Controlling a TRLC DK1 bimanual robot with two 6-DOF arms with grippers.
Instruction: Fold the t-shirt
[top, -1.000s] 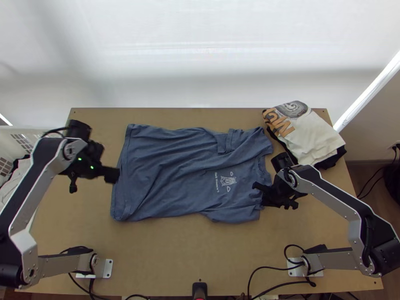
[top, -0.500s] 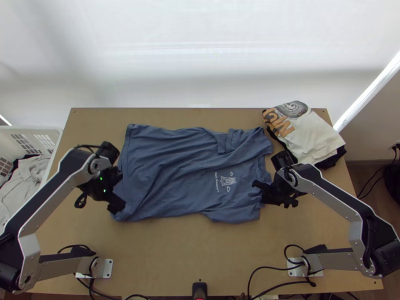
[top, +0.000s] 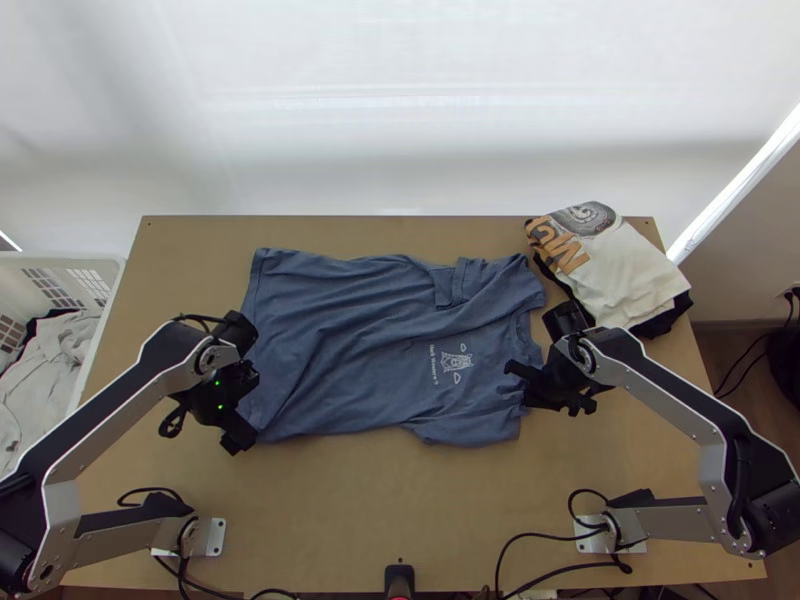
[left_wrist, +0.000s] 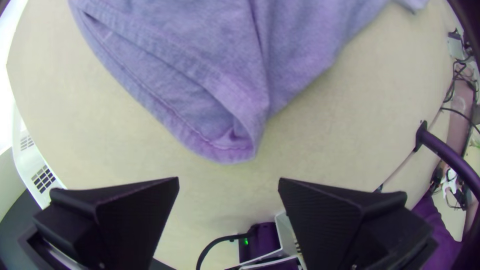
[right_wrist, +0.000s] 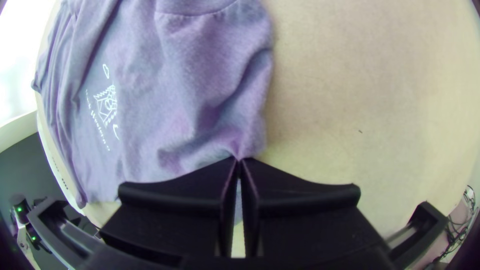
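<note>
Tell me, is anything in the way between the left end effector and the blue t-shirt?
No, nothing that I can see. The left end effector has its fingers apart, and the nearest corner of the blue t-shirt lies just ahead of them, with only bare table in between.

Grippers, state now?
Left gripper: open, holding nothing.
Right gripper: closed, pinching the t-shirt at its edge near the collar.

Left arm: raised from lower left, left gripper left of centre, fingers wide apart. Right arm: bent at lower right, right gripper right of centre, fingers brought together.
</note>
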